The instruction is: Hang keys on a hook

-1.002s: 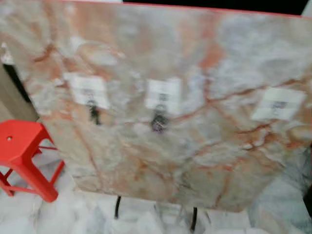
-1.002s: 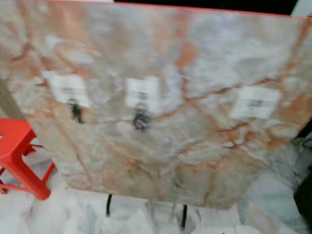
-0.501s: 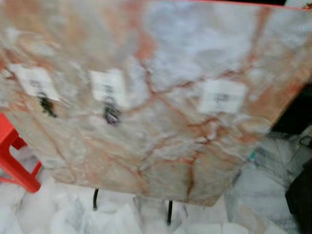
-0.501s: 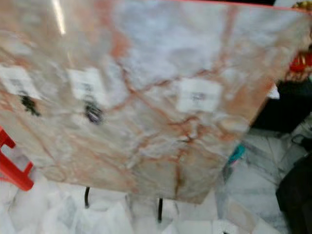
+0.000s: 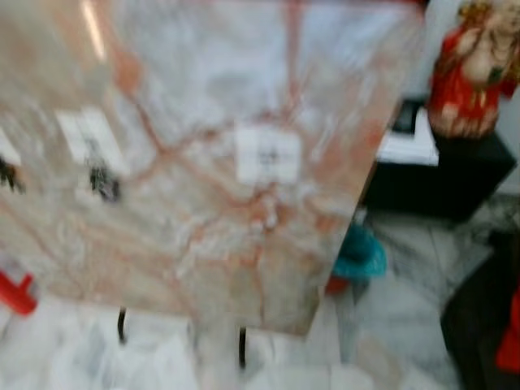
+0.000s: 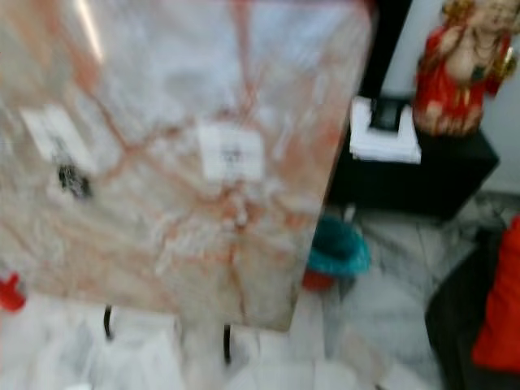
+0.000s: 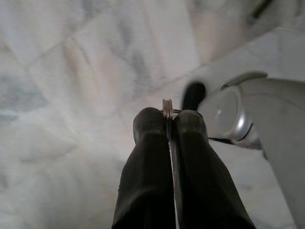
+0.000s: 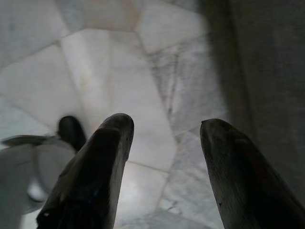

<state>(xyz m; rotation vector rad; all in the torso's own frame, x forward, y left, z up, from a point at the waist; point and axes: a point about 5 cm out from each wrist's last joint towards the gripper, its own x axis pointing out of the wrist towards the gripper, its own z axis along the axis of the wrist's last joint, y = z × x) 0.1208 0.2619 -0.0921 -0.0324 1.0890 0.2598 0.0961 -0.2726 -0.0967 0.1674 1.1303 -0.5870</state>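
Keys (image 7: 167, 110) sit pinched in the closed left gripper (image 7: 168, 125); right gripper (image 8: 164, 125) gapes empty.

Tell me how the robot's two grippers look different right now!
The left gripper has its two black fingers pressed together, pinching a thin metal key ring at the tips. The right gripper has its fingers spread wide apart with nothing between them, just marble floor showing through the gap. Both have long black fingers and both hang low, pointing down at the pale marble tiles.
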